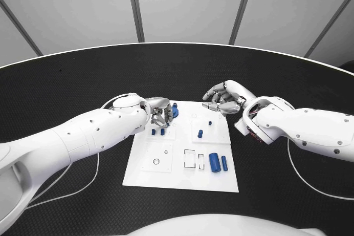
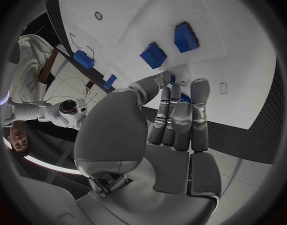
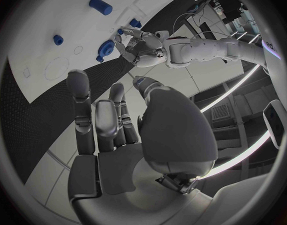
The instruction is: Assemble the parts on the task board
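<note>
Task board (image 1: 148, 177): white plate, centre of black table (image 1: 73, 82); blue parts on it, two cylinders (image 1: 215, 162) near right edge

Parts: probably light, rigid, slick; pinch across sides

Left hand (image 1: 158, 116): over board's far-left corner, fingers curled beside blue piece (image 1: 175, 109), grip unclear

Right hand (image 1: 223, 98): fingers curled, nothing held

A: What colour is the table (image 1: 88, 77)?
B: Black, with a fine dotted weave; the task board (image 1: 180, 174) on it is plain white with thin dark outlines.
A: And the parts (image 1: 215, 162)?
B: Blue, all of them.
A: The hands?
B: Left hand (image 1: 158, 115) and right hand (image 1: 223, 98) are silver, on white arms (image 1: 81, 138)
</note>
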`<action>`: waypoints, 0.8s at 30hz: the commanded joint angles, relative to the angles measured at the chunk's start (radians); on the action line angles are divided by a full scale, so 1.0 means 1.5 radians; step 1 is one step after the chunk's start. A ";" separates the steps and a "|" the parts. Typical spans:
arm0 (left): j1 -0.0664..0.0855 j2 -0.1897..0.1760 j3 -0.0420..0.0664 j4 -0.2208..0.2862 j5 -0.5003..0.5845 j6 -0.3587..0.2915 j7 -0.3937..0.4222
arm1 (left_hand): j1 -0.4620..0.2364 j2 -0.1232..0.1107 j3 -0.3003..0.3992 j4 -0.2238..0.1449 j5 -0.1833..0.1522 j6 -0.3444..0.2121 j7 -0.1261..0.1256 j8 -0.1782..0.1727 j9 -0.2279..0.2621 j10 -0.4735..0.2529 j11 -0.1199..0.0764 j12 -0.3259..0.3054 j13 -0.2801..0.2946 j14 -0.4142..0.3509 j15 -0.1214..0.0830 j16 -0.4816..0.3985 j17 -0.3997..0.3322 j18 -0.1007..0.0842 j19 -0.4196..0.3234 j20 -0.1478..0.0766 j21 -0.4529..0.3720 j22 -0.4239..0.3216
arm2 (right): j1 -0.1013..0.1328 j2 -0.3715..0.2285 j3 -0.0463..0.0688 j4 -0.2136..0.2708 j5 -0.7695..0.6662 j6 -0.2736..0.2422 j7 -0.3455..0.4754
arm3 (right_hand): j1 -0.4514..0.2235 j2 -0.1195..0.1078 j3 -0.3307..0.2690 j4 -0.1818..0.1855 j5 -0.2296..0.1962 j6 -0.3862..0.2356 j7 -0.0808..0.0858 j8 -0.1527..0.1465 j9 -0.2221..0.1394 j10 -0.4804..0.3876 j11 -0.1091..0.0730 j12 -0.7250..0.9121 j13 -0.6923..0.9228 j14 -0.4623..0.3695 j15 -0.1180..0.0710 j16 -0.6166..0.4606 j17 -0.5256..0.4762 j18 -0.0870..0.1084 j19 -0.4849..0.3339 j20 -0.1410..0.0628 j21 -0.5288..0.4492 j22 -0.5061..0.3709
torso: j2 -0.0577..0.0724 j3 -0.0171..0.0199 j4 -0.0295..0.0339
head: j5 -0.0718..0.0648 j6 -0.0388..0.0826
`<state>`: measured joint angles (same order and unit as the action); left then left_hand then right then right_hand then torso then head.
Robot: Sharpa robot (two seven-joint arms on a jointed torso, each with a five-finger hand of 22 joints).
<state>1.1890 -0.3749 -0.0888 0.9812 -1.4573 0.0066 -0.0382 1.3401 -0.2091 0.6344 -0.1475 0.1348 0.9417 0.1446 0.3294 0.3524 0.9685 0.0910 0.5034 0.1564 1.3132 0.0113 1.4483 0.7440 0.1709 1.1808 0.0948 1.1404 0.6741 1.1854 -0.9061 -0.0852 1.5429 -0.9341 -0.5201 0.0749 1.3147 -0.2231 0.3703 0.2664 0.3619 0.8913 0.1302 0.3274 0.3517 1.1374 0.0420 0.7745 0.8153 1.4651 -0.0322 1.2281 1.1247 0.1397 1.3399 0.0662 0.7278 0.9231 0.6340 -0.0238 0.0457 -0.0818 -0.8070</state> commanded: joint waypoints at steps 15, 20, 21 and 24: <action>-0.003 0.009 -0.012 -0.009 -0.052 -0.009 -0.016 | -0.003 0.000 -0.012 0.001 0.000 0.001 -0.005 0.012 0.003 -0.006 -0.003 0.011 0.003 0.004 0.000 0.005 0.002 -0.004 -0.001 0.004 0.002 0.002 | 0.000 -0.002 0.000 0.002 0.000 0.000 -0.001 | 0.000 -0.005 0.003 0.000 0.003 0.003 0.000 0.004 0.000 0.007 0.000 0.003 0.001 0.002 -0.002 -0.003 0.001 0.008 0.006 0.000 -0.002 0.001 | -0.001 0.0005 0.0000 | -0.001 -0.003; -0.003 0.010 -0.012 -0.009 -0.066 -0.006 -0.020 | 0.013 0.012 0.001 -0.006 0.003 0.008 -0.006 0.017 0.004 0.003 -0.007 0.015 0.003 0.006 -0.004 0.006 -0.002 -0.005 0.004 0.002 0.008 0.010 | 0.000 -0.002 0.000 0.002 0.000 0.000 -0.001 | 0.000 -0.005 0.003 0.000 0.003 0.003 0.000 0.004 0.000 0.007 0.000 0.003 0.001 0.002 -0.002 -0.004 0.001 0.008 0.006 0.000 -0.001 0.001 | -0.001 0.0002 -0.0001 | -0.002 -0.004; -0.003 0.010 -0.012 -0.009 -0.068 -0.006 -0.020 | 0.014 0.014 0.004 -0.007 0.003 0.010 -0.005 0.017 0.004 0.006 -0.007 0.016 0.003 0.008 -0.004 0.006 0.001 -0.006 0.006 0.002 0.011 0.014 | 0.000 -0.002 0.000 0.002 0.000 0.000 -0.001 | 0.000 -0.005 0.003 0.000 0.003 0.003 0.000 0.004 0.000 0.007 0.000 0.003 0.001 0.002 -0.002 -0.004 0.001 0.008 0.006 0.000 -0.001 0.001 | -0.001 0.0002 -0.0002 | -0.001 -0.004; -0.003 0.010 -0.012 -0.009 -0.071 -0.005 -0.021 | 0.013 0.018 0.008 -0.007 0.002 0.015 -0.005 0.019 0.004 0.014 -0.009 0.015 0.002 0.011 -0.006 0.007 0.002 -0.008 0.012 0.003 0.017 0.024 | 0.000 -0.001 0.000 0.002 0.000 0.001 -0.001 | 0.000 -0.005 0.003 0.000 0.003 0.003 0.000 0.004 0.000 0.007 0.000 0.003 0.001 0.002 -0.002 -0.004 0.001 0.008 0.006 0.000 -0.001 0.001 | -0.001 0.0003 -0.0004 | -0.001 -0.004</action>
<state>1.1842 -0.3596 -0.1074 0.9676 -1.5639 -0.0011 -0.0700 1.3551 -0.1942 0.6419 -0.1571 0.1346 0.9576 0.1381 0.3536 0.3598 0.9852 0.0782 0.5215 0.3103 1.3240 0.0004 1.4562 0.7478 0.1711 1.1927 0.0998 1.1630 0.7090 1.1854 -0.9083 -0.0852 1.5460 -0.9341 -0.5192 0.0733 1.3147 -0.2231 0.3703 0.2663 0.3619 0.8913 0.1302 0.3274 0.3517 1.1438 0.0430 0.7745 0.8164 1.4651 -0.0321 1.2281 1.1254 0.1397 1.3399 0.0662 0.7278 0.9230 0.6325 -0.0232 0.0454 -0.0841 -0.8128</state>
